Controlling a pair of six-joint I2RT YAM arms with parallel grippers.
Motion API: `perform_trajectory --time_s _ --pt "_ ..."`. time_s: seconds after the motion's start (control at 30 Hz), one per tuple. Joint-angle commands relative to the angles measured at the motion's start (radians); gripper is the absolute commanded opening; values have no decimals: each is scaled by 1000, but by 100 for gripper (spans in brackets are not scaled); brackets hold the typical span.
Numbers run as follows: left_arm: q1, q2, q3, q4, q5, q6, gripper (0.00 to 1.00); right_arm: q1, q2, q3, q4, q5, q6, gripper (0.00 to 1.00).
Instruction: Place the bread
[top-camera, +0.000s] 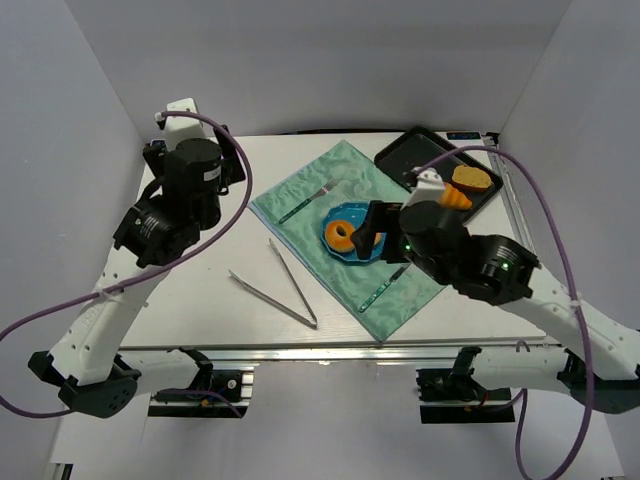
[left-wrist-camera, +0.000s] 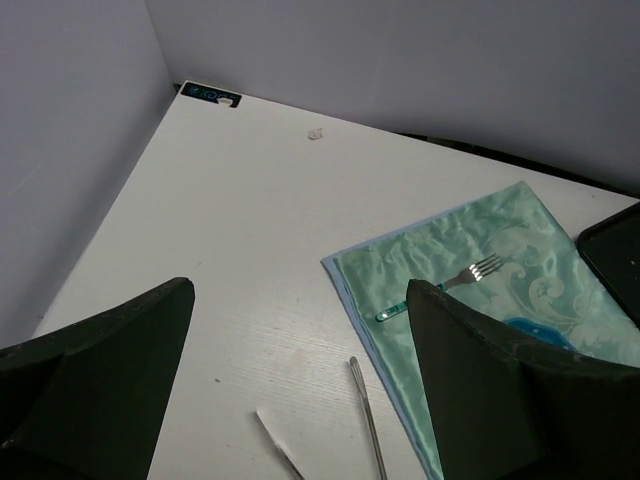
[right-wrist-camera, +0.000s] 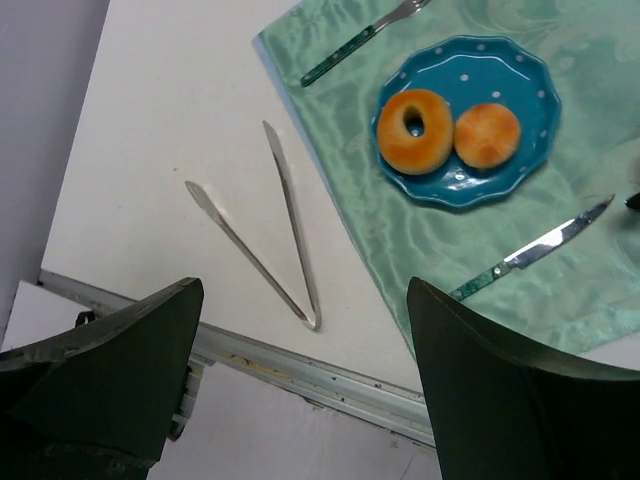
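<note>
My right claw (right-wrist-camera: 300, 290) hangs wide and empty above the plate. The bread (right-wrist-camera: 414, 131) rests on the blue plate (right-wrist-camera: 470, 70), set between fork (right-wrist-camera: 360, 40) and knife (right-wrist-camera: 530, 250) like a served meal. The left claw (left-wrist-camera: 300, 290), also wide, waits aside.

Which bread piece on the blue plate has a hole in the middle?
The ring-shaped bread, leftmost in the right wrist view; the round bun beside it is solid.

Plate (right-wrist-camera: 520, 90) on mat (right-wrist-camera: 400, 230) | bread (right-wrist-camera: 414, 131) on plate, bun (right-wrist-camera: 487, 135) right of it | fork (right-wrist-camera: 360, 40) behind-left | knife (right-wrist-camera: 530, 250) near-right | tongs (right-wrist-camera: 270, 230) left of mat | tray (top-camera: 405, 155) behind-right
</note>
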Motion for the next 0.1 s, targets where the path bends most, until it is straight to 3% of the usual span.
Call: perform_trajectory --time_s 0.0,0.07 --pt "0 6 -20 30 48 -16 98 -24 -60 -42 10 61 57 89" --pt "0 17 -30 36 66 -22 98 -43 -45 -35 10 40 25 89"
